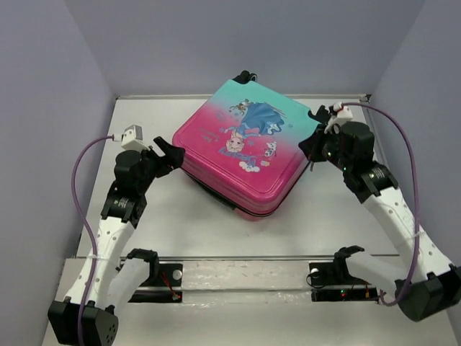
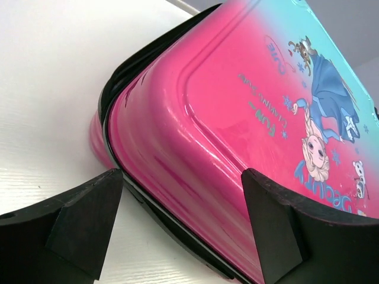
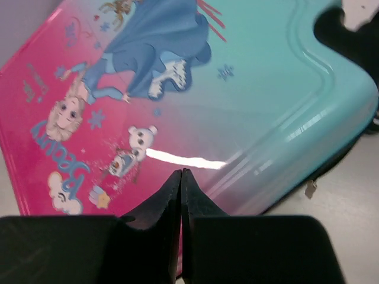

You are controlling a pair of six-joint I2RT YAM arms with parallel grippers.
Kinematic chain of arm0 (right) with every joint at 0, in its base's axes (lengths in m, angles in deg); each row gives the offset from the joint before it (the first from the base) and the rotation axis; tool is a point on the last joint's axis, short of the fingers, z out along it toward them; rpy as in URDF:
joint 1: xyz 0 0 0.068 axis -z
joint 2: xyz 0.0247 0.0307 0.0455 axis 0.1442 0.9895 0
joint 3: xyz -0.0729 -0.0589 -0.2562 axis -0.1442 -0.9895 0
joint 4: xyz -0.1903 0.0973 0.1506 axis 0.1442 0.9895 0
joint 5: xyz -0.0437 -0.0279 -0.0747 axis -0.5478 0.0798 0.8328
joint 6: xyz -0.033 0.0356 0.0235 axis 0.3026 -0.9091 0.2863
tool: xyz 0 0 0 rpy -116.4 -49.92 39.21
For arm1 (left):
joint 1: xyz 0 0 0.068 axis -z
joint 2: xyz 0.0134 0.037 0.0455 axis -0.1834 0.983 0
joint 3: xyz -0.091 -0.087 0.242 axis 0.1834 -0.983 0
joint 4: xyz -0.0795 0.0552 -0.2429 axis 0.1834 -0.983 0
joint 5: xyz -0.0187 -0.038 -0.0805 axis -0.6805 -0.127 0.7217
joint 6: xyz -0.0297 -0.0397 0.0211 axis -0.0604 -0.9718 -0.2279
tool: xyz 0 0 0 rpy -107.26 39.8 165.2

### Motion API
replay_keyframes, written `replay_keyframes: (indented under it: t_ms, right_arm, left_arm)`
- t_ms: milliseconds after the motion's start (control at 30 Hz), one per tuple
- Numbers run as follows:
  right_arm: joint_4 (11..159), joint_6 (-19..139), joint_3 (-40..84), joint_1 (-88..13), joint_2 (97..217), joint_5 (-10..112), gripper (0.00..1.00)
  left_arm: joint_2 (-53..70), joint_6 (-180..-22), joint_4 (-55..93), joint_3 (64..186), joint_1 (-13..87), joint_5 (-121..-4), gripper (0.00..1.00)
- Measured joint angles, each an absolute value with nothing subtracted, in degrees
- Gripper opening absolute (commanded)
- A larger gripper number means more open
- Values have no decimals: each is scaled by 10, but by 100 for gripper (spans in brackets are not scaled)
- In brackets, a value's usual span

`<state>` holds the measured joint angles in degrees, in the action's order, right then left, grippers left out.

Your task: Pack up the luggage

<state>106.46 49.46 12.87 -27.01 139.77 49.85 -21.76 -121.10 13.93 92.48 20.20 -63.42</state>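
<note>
Suitcase lid's down but the seam's gaping, with an arm at each side

The white counter (image 1: 166, 216) carries the small pink-to-teal hard-shell princess suitcase (image 1: 245, 144), lying flat and turned diagonal, pink end toward the left arm and teal end toward the right. The left end effector (image 2: 182, 177) is spread wide just off the pink corner where the black seam gapes, so I'd say it's the better placed. The right end effector (image 3: 181, 177) is pressed together over the teal corner.
</note>
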Motion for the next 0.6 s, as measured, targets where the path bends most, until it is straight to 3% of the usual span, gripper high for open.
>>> replay_keyframes:
  t_ms: [133, 367, 600]
  right_arm:
    - [1055, 453, 9, -252, 1312, 587, 7]
    - [1050, 398, -73, -182, 1351, 679, 7]
    - [961, 421, -54, -173, 1497, 568, 7]
  left_arm:
    - [-152, -1207, 146, 981, 199, -642, 95]
    - [24, -1210, 185, 1119, 156, -648, 95]
    - [37, -1218, 203, 1127, 140, -636, 94]
